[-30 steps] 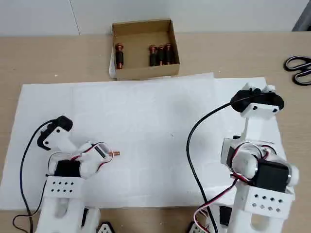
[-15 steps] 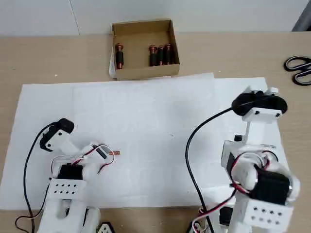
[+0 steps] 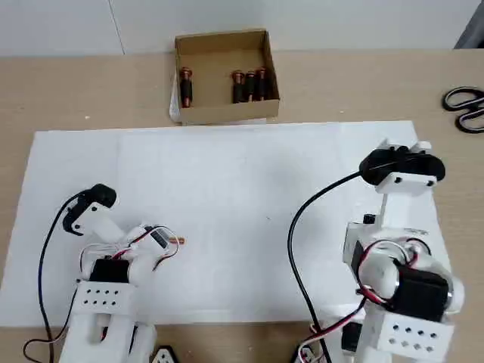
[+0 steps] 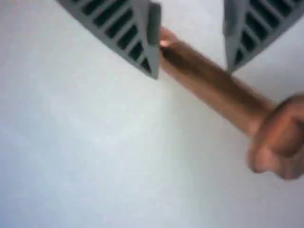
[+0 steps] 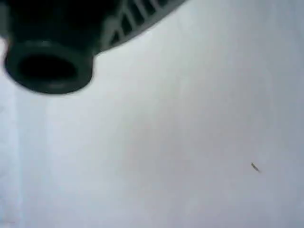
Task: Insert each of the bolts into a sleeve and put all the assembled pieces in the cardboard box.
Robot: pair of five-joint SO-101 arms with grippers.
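My left gripper (image 4: 192,66) is low over the white paper at the near left (image 3: 165,240), open over a copper bolt (image 4: 213,90). The bolt's head (image 4: 280,137) sticks out past the fingertips, toward the table's middle (image 3: 178,240). My right gripper (image 5: 66,33) is shut on a black sleeve (image 5: 47,66), whose open end faces the camera above bare paper. In the high view that arm's wrist (image 3: 401,162) stands at the right and covers the sleeve. The cardboard box (image 3: 221,38) at the back holds several assembled pieces (image 3: 249,85).
A white paper sheet (image 3: 249,189) covers most of the wooden table. Black scissors (image 3: 465,106) lie at the far right edge. A black cable (image 3: 299,227) loops from the right arm over the paper.
The right arm's wrist has shifted slightly, and the paper's raised far edge now lies flat. The left arm has settled a little lower, still over the bolt.
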